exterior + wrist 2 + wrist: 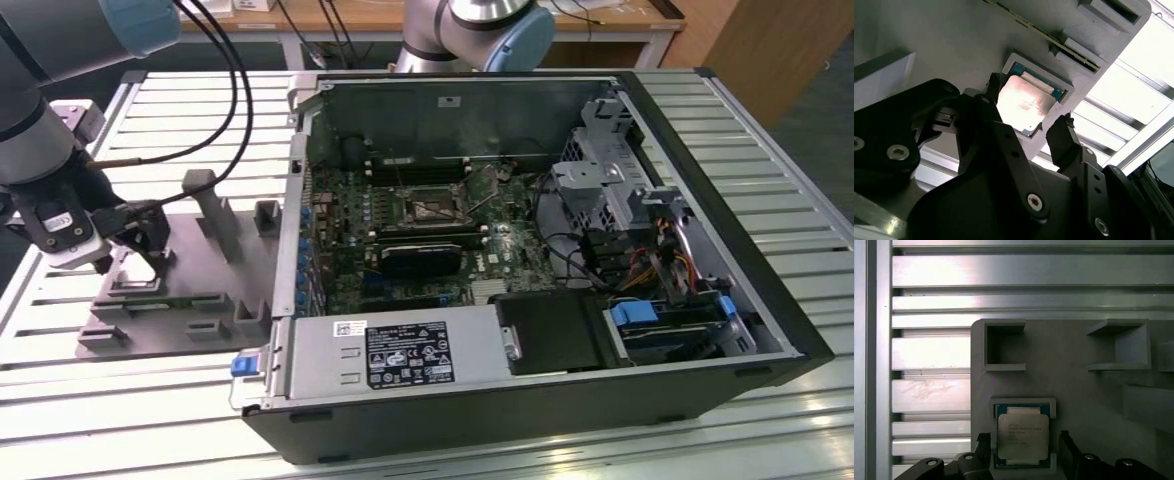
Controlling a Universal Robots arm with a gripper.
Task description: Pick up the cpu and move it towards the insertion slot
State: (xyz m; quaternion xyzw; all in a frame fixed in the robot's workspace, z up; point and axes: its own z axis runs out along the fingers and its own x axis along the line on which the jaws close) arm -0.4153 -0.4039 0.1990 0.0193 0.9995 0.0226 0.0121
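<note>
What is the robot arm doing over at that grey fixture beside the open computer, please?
The arm's gripper hangs low over the grey fixture plate, with its jaws open and standing on either side of the cpu. The cpu lies flat in its square nest on the plate and is not yet gripped or lifted. The insertion slot is on the board inside the open computer case, towards the exterior view's right of the fixture.

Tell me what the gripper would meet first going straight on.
The gripper would likely meet the cpu, seated in the grey fixture between its open jaws; depth is unclear, so the fixture could touch first.
</note>
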